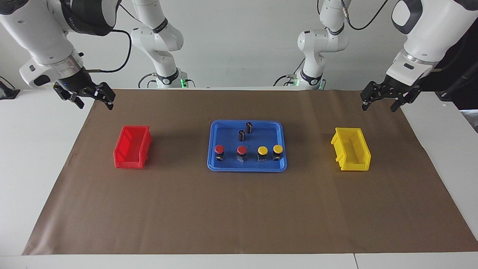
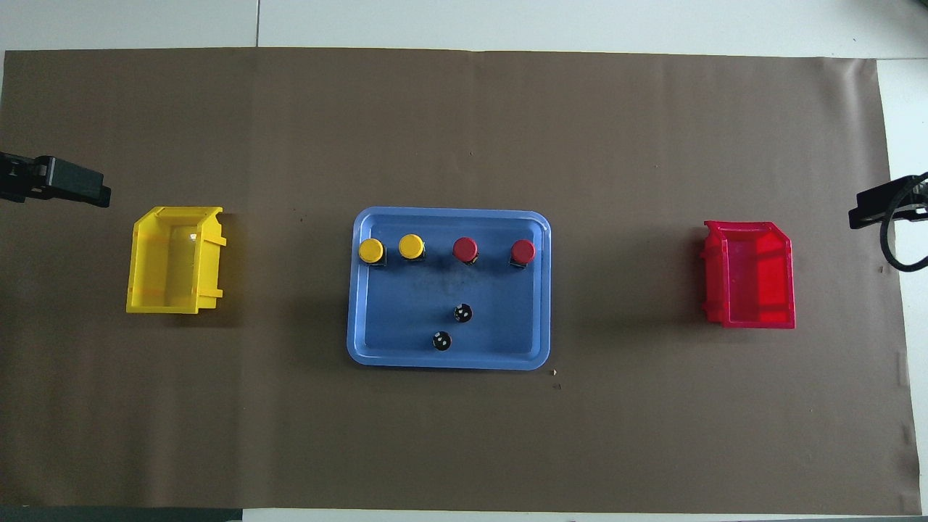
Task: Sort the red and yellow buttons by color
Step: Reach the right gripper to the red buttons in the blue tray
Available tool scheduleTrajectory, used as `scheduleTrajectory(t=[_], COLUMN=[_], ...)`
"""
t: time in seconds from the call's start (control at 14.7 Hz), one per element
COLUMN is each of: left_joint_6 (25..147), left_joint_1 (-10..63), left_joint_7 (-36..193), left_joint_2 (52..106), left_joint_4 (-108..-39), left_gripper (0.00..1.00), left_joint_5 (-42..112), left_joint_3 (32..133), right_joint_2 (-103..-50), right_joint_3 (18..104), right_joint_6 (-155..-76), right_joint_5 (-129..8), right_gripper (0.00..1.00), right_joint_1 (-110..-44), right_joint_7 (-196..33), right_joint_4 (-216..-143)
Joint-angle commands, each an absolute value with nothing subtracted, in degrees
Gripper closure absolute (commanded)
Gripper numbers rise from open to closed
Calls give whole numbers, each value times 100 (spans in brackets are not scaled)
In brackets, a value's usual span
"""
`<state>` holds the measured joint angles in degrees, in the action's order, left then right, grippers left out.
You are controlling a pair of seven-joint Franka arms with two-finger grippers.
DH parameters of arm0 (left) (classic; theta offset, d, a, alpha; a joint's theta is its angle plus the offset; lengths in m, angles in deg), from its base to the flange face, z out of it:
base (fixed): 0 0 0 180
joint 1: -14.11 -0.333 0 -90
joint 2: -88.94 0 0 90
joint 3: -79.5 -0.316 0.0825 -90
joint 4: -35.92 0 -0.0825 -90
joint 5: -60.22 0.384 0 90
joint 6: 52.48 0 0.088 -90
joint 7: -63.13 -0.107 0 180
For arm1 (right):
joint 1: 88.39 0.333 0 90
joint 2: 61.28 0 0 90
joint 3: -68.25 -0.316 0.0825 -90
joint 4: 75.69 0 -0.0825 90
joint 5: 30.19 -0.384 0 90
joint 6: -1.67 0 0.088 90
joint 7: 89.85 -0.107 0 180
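Blue tray (image 1: pixel 213 144) (image 2: pixel 359 290) at the middle of the tabletop, on brown paper (image 1: pixel 239 216) (image 2: pixel 464 435) covering most of the white table (image 1: pixel 37 149) (image 2: pixel 507 22). In the tray, along its edge farther from the robots, a row of four upright buttons: first yellow button (image 1: pixel 277 152) (image 2: pixel 372 251) at the left arm's end of the row, second yellow button (image 1: pixel 263 153) (image 2: pixel 411 247) just beside it, then first red button (image 1: pixel 242 153) (image 2: pixel 465 250), then second red button (image 1: pixel 219 152) (image 2: pixel 523 252) at the right arm's end of the row. Also in the tray, nearer to the robots than the row, two dark cylinders (image 1: pixel 242 135) (image 2: pixel 462 313) with black tops, standing close together, one slightly nearer to the robots than the other. Yellow bin (image 1: pixel 351 154) (image 2: pixel 175 259) on the paper toward the left arm's end of the table, well apart from the tray. Red bin (image 1: pixel 132 147) (image 2: pixel 750 275) on the paper toward the right arm's end, likewise well apart from the tray. Left gripper (image 1: pixel 381 102) (image 2: pixel 80 190) raised over the paper at the left arm's end, about midway along that end, fingers spread, holding nothing. Right gripper (image 1: pixel 94 101) (image 2: pixel 873 208) raised at the right arm's end of the paper, about midway along that end, fingers spread, holding nothing. Both arms waiting, clear of tray and bins.
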<state>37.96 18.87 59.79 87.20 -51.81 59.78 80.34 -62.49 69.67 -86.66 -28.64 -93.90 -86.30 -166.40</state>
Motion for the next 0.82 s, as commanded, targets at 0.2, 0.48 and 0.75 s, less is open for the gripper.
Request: scheduleTrajectory(t=[0.2,0.48,0.75], left_joint_6=[3805,3805,3805], left_joint_1=[1806,1806,1815], left_joint_7=[5900,5909,5909], left_joint_2=[8850,8850,8850], left_joint_4=[-5329,-5329,-5329], left_gripper=[0,0,0], left_joint_5=[5820,5820,5820], left_joint_3=[8055,8055,8055], right_joint_2=[-6260,-6251,-6277], right_joint_3=[6957,6957,6957], right_joint_6=[-8684,-8693,-8719], right_joint_5=[-2852,-2852,-2870], right_gripper=[0,0,0], right_joint_1=[-9401,-9279,-8902], right_joint_7=[-8554,-8572,-8624], right_joint_4=[-16596,-16630,-16561])
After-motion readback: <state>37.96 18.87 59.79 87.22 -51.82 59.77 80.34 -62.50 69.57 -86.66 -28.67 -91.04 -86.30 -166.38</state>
